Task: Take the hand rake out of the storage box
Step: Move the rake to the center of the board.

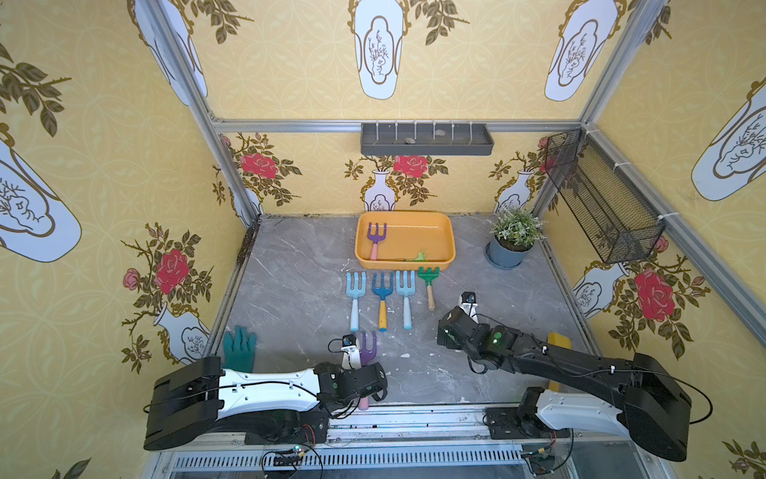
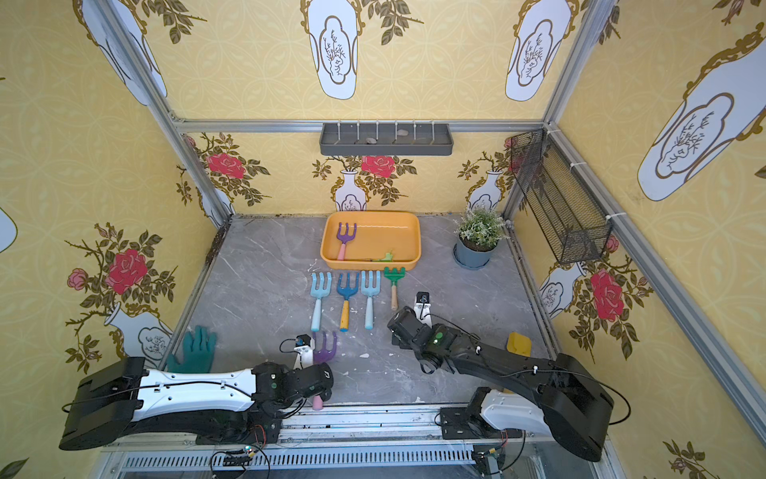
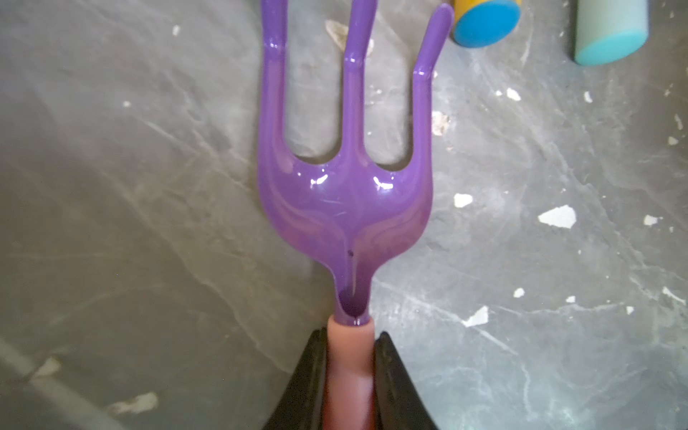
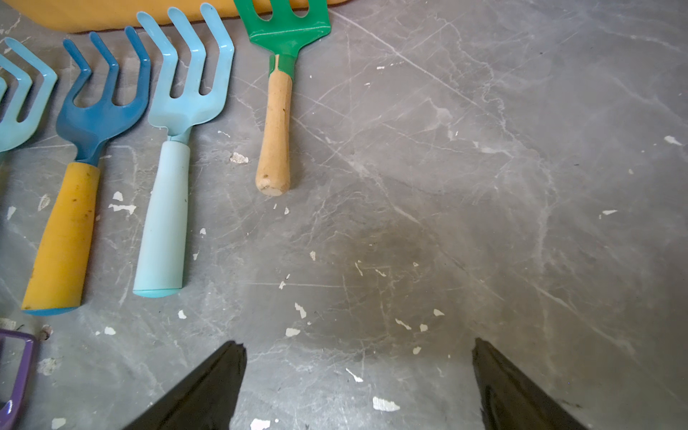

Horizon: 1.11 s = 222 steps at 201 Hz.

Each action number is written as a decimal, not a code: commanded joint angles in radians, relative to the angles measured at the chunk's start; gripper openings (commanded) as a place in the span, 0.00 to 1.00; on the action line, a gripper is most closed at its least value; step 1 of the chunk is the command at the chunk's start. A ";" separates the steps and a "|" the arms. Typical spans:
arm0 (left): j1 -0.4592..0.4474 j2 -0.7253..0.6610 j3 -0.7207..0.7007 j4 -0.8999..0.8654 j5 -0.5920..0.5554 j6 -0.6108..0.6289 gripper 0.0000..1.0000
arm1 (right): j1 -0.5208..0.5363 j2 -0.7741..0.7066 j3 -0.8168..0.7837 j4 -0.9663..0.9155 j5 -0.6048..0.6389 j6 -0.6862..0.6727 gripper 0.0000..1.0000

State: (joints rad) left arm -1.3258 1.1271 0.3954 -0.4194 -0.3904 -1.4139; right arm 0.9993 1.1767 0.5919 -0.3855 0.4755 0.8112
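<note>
Fingers of the left gripper point(image 3: 351, 346) were clamped on the pink handle of a purple hand rake point(image 3: 346, 208) near the front of the table point(image 1: 298, 298); the right gripper point(image 4: 358, 342) gaped wide, holding nothing. A second purple rake point(image 1: 375, 238) lay inside the storage box point(image 1: 410, 234)

Bright even light, faint soft shadows, glare inside the storage box point(image 1: 408, 227), glints on the purple rake point(image 3: 346, 208), top-view edges bowed, wrist-view corners blurred.

Both top views overlook the whole table point(image 1: 290, 298); wrist cameras face it closely.
</note>
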 commanded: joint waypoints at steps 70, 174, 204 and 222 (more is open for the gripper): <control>0.055 -0.181 -0.089 -0.121 -0.012 0.127 0.19 | -0.010 0.041 -0.014 0.067 -0.017 -0.005 0.97; 0.120 -0.149 0.011 -0.226 -0.024 0.179 0.70 | -0.028 0.081 0.152 0.101 -0.073 -0.125 0.98; 0.122 -0.263 0.076 -0.358 -0.090 0.201 0.89 | -0.118 0.187 0.343 0.155 -0.186 -0.239 0.97; 0.149 -0.335 0.131 -0.413 -0.149 0.253 1.00 | -0.178 0.318 0.506 0.141 -0.242 -0.287 0.93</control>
State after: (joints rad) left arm -1.2011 0.8577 0.4767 -0.7040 -0.4435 -1.2251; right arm 0.8776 1.3773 0.9516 -0.2825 0.3275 0.6338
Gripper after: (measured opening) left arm 0.933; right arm 0.942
